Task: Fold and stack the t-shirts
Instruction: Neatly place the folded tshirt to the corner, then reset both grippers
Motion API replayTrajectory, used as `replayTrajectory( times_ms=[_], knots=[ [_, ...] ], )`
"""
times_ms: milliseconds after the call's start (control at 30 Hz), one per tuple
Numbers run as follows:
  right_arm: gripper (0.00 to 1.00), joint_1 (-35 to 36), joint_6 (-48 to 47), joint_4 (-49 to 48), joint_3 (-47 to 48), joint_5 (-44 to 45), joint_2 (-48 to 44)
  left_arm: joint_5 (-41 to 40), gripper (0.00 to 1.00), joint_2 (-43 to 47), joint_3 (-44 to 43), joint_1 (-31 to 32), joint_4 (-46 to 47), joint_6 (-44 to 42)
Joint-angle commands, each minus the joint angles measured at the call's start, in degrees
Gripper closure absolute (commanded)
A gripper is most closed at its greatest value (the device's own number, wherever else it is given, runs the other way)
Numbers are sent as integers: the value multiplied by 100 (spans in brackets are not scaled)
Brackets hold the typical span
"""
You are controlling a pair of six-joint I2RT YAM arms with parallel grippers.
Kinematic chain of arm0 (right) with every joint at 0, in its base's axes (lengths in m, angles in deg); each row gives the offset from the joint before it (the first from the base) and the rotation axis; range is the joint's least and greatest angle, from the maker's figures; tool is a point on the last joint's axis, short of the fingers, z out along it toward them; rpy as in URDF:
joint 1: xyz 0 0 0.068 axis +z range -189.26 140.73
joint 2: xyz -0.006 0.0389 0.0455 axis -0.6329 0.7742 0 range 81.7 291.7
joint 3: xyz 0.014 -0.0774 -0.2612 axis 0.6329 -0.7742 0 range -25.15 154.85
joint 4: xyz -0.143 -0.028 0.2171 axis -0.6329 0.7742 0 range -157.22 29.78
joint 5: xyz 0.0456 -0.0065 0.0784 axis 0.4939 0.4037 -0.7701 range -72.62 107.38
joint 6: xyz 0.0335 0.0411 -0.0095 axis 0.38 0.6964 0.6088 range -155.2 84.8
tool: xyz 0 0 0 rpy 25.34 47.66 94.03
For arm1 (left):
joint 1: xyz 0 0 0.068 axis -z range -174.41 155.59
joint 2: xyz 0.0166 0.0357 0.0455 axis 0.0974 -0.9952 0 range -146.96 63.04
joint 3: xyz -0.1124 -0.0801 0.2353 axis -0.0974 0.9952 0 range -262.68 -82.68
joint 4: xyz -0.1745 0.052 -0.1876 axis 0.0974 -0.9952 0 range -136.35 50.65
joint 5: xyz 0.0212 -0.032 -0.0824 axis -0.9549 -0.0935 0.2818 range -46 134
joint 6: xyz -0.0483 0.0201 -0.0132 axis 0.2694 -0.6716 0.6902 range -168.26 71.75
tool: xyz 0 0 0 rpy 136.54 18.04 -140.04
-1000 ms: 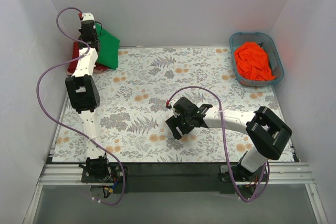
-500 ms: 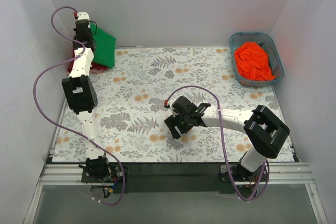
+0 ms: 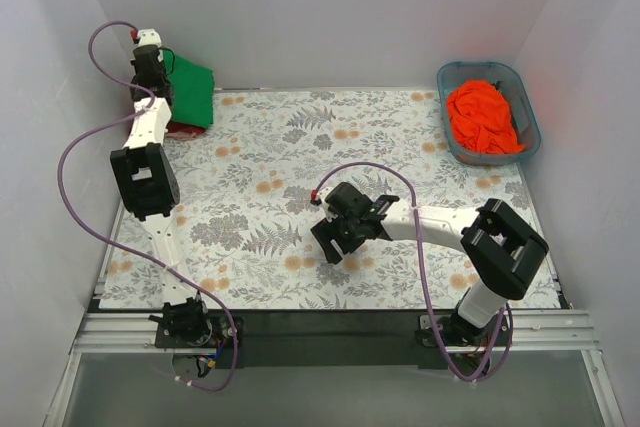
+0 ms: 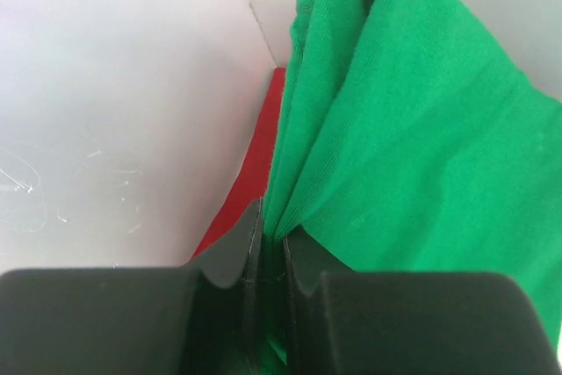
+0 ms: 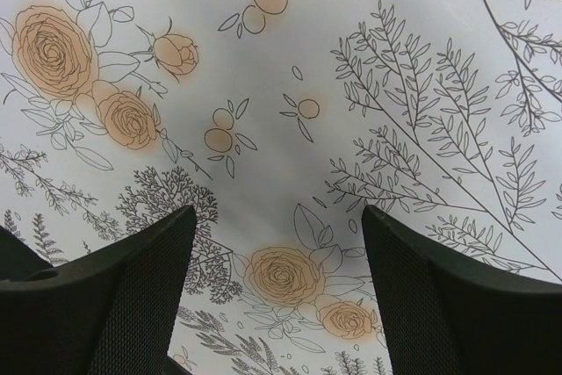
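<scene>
At far-left corner, outstretched left arm (image 3: 146, 179), fingers (image 4: 230, 263) clamping green t-shirt (image 4: 413, 155).

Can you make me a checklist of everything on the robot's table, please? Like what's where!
Surface: flowery cloth, lying flat.
Job's things: green t-shirt pinched and held up at the far-left corner; red t-shirt beneath it; orange t-shirt crumpled in the tub.
Clutter: only the blue-grey tub, far right.
Pincers: left pincer shut on green t-shirt; right pincer open over bare cloth.
Cables: purple cables loop along both arms.
Surroundings: white walls.
</scene>
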Motion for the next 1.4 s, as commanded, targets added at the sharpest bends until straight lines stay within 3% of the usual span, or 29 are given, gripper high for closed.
replayTrajectory(
  times_ms=[0, 333, 400, 433, 467, 500, 533, 600, 667, 700, 833, 1133, 1333, 1367],
  knots=[
    [18, -5, -76, 145, 121, -150, 213, -16, 100, 179, 97, -86, 662, -118],
    [18, -5, -120, 215, 209, -194, 397, -78, 100, -427, 186, -200, 1296, -417],
    [18, -14, -120, 224, 236, -202, 433, -104, 96, -498, 238, -218, 1322, -391],
    [18, -14, -138, 224, 245, -211, 459, -139, 90, -516, 282, -226, 1348, -373],
    [18, -32, -146, 232, 253, -211, 477, -157, 90, -542, 282, -218, 1348, -355],
    [18, -23, -147, 233, 253, -220, 486, -201, 81, -559, 308, -218, 1357, -364],
    [18, -32, -147, 233, 262, -220, 486, -253, 80, -560, 300, -218, 1366, -329],
    [18, -23, -138, 224, 245, -220, 477, -376, 68, -551, 309, -218, 1375, -311],
    [18, -23, -129, 224, 236, -176, 433, -447, 53, -481, 318, -218, 1375, -206],
    [18, -23, -112, 224, 227, -141, 416, -473, 41, -437, 318, -218, 1375, -171],
    [18, -58, -33, 232, 157, 70, 249, -561, 22, -147, 510, -218, 1331, 74],
    [16, -734, 301, 618, 122, 1360, -673, -18, 9, 1434, 1836, 116, 883, 1736],
    [14, -1753, 336, 873, 235, 2082, -1525, 668, 5, 2787, 3146, 976, 252, 2525],
    [14, -1894, 337, 1022, 279, 2205, -1658, 948, 5, 2946, 3243, 1378, 102, 2623]
  ],
)
